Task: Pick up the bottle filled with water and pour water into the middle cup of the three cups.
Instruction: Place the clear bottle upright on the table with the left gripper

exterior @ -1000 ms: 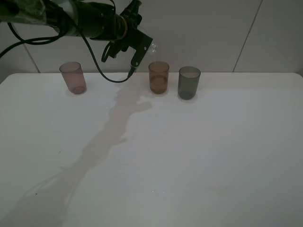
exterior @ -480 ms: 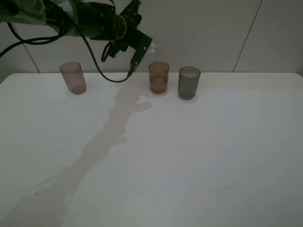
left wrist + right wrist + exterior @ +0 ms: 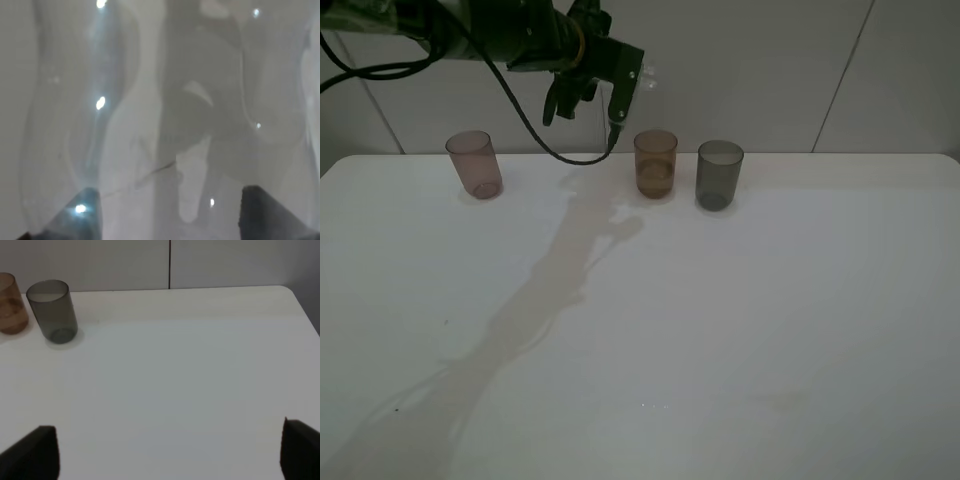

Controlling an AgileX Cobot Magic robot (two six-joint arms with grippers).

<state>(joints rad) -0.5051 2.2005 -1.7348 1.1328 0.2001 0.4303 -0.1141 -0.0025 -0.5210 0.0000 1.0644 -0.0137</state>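
The left gripper hung in the air near the back of the scene. It was clamped on the small clear see-through bottle, whose glassy wall filled the left wrist view between the two dark fingertips. In the exterior high view the bottle showed only as a pale glint at the gripper's 3 o'clock side, and its tilt could not be made out. It was held clear of the table, at about 11 o'clock from the translucent amber-orange plastic tumbler and not touching it.

That middle cup stood upright on the white table, with a darker band across its lower half. The dark smoky grey tumbler stood just beside it at 3 o'clock. The pinkish-brown tumbler stood well apart at 9 o'clock. A black cable looped down from the left arm, and the arm's grey shadow lay across the table towards 7 o'clock.

The right gripper had its jaws wide apart with nothing between them, over bare tabletop. Its camera saw the grey tumbler and the amber one side by side, well away from it.
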